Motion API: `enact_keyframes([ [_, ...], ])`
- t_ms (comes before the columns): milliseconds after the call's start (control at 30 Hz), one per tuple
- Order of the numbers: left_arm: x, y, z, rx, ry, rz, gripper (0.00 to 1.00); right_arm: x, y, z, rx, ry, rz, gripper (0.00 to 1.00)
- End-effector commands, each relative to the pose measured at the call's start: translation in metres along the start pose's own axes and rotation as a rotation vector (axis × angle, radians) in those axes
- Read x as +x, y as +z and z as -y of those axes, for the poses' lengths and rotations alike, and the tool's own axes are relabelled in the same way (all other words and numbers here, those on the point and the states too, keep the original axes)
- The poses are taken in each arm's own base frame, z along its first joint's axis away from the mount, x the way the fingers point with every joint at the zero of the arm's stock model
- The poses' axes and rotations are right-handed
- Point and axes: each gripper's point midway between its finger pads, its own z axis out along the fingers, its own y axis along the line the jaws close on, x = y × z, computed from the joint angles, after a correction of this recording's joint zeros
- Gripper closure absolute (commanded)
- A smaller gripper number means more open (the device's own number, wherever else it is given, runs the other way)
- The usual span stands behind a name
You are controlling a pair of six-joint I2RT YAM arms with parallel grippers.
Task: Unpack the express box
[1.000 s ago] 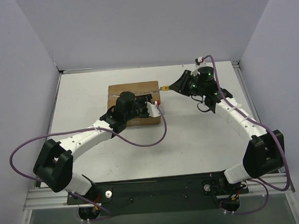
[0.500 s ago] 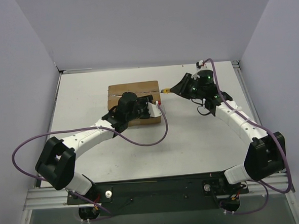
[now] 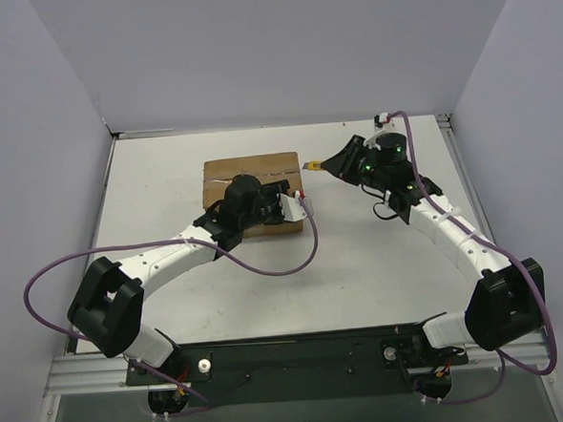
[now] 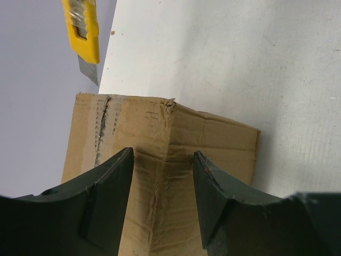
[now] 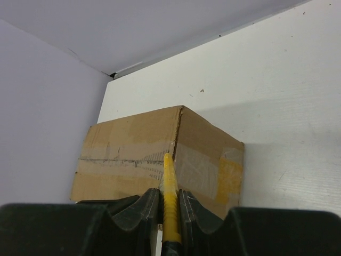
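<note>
The express box (image 3: 246,171) is a brown taped carton on the white table, also seen in the left wrist view (image 4: 160,138) and the right wrist view (image 5: 133,149). My left gripper (image 3: 267,200) is open over the box's near right corner, its fingers (image 4: 112,192) straddling a cardboard edge; I cannot tell if they touch it. My right gripper (image 3: 339,160) is shut on a yellow utility knife (image 3: 310,165). The knife (image 5: 169,178) points at the box's right end, its tip at the tape seam. Its blade (image 4: 88,69) hangs just beyond the box's right end.
A purple cable (image 3: 275,267) from the left arm loops over the table just in front of the box. Grey walls close in the table (image 3: 380,262) at the back and both sides. A yellowish tape patch (image 5: 230,176) marks the box's side face.
My right arm's wrist and elbow have swung a little to the right, while the knife tip stays by the box's right end. The left arm and box have barely moved.
</note>
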Motion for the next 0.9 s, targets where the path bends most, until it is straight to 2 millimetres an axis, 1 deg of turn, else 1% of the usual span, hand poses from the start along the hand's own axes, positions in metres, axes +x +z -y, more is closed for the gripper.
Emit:
enact_keyframes([
  [0, -0.021, 0.000, -0.020, -0.053, 0.005, 0.042, 0.42, -0.015, -0.006, -0.016, -0.043, -0.025, 0.069, 1.00],
  [500, -0.019, -0.001, -0.019, -0.059, 0.001, 0.037, 0.42, -0.002, 0.001, -0.017, -0.029, -0.049, 0.033, 1.00],
  [667, -0.020, -0.001, -0.016, -0.055, 0.002, 0.035, 0.42, -0.005, -0.001, -0.018, -0.019, -0.066, 0.046, 1.00],
  [867, -0.020, -0.002, -0.016, -0.058, 0.005, 0.037, 0.43, -0.001, -0.001, -0.015, 0.001, -0.080, 0.037, 1.00],
])
